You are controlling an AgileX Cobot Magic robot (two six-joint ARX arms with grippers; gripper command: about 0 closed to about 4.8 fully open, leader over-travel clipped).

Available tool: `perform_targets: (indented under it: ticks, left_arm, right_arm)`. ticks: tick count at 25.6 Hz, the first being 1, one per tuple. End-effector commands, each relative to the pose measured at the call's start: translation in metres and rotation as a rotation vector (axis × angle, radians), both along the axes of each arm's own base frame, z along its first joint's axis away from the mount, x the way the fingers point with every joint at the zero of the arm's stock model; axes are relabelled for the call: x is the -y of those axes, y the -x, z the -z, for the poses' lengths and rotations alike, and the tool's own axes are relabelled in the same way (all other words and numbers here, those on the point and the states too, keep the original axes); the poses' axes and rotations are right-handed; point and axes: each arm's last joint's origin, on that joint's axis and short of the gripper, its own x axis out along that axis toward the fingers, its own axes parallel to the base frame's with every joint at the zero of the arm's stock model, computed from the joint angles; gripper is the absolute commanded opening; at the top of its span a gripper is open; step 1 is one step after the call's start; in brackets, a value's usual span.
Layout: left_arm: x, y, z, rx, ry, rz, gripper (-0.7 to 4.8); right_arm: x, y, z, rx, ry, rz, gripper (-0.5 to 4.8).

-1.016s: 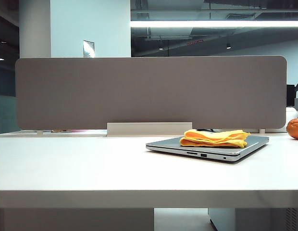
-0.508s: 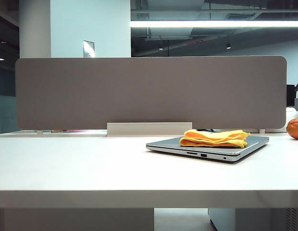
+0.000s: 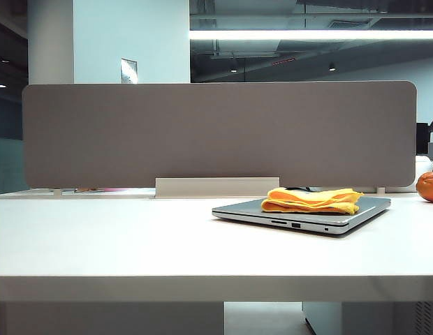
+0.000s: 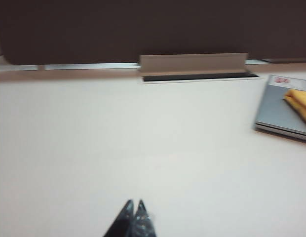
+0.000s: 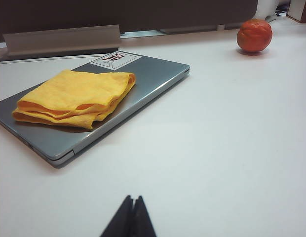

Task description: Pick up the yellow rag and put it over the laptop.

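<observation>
The yellow rag (image 5: 76,98) lies folded on the laptop (image 5: 148,79) lid, so the placing looks done. Both claws are pinched closed and empty: the left gripper (image 4: 133,210) well away from the laptop, the right gripper (image 5: 132,205) nearer. Best they keep clear of it. No containers show, only an orange ball (image 5: 254,35) beyond the laptop

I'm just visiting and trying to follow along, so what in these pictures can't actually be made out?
- Left end effector: only the shut tips show in the blurred left wrist view; the arm is cut off.
- Right end effector: likewise only shut tips, right wrist view.
- Laptop: its sticker is too small to read.
- Yellow rag: inner folds hidden by its own layers.
- Orange round object: cut by the exterior view's edge.
</observation>
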Motion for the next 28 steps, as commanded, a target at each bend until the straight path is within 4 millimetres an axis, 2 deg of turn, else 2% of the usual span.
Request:
perform_targets:
  ticks: [1,8,14,28]
  left_arm:
    - [0.003,0.000,-0.002,0.015,0.001,0.035,-0.06]
    - [0.002,0.000,-0.003,0.027,-0.045,0.000,-0.06]
    - [-0.004,0.000,-0.003,0.025,-0.045,-0.165,-0.06]
    - [-0.007,0.000,-0.002,0.019,-0.046,-0.190,-0.06]
  right_arm:
    - [0.000,0.000,0.000,0.008,0.003,0.001,-0.01]
    - [0.000,0.000,0.000,0.008,0.003,0.001,-0.01]
    - [0.000,0.000,0.000,0.008,0.003,0.001,-0.01]
    - [0.000,0.000,0.000,0.008,0.003,0.001,-0.01]
